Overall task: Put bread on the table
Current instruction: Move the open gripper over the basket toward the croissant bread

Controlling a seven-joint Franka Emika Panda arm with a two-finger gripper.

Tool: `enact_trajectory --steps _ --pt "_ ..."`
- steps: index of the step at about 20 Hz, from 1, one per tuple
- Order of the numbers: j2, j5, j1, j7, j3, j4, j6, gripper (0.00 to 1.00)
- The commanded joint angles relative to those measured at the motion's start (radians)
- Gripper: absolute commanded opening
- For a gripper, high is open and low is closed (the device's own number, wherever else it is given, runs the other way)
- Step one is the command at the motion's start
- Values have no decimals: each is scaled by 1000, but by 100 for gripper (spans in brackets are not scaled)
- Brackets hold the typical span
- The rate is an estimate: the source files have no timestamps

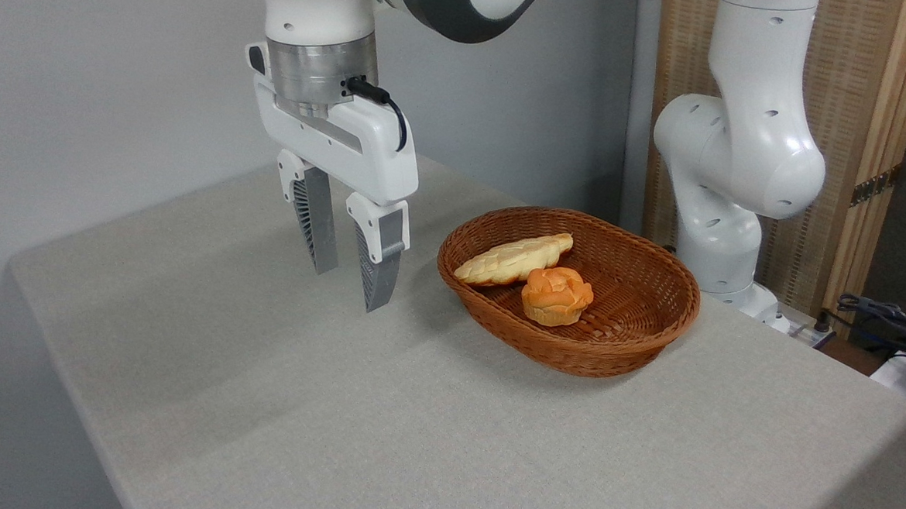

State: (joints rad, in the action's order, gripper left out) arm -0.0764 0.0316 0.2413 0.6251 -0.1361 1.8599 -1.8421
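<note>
The bread (512,259), a long braided loaf with a golden ridged top, leans against the left inner wall of the brown wicker basket (635,326). A round rose-shaped orange bun (556,294) sits just in front of it in the basket. My gripper (349,286) hangs above the table (275,400), to the left of the basket and outside it. Its two grey fingers are open and point down with nothing between them.
The arm's white base (722,222) stands behind the basket at the right. Cables and gear (899,332) lie at the far right edge. The table's left edge drops off near the grey wall.
</note>
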Motion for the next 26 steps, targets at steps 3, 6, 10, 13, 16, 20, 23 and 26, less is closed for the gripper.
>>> enact_trajectory --steps 3,6,10,13,16,20,23,26 --pt "20 36 7 45 -3 -53 86 100" --pt "24 37 7 42 -2 -57 87 100" --pt "26 39 7 42 -2 -57 89 100" --pt "26 39 7 45 0 -57 119 100" --pt "20 39 7 47 0 -50 124 100" --pt "-17 37 7 59 1 2 130 100" --pt "-48 37 9 116 1 34 193 100" --pt "-72 39 10 165 1 67 231 100"
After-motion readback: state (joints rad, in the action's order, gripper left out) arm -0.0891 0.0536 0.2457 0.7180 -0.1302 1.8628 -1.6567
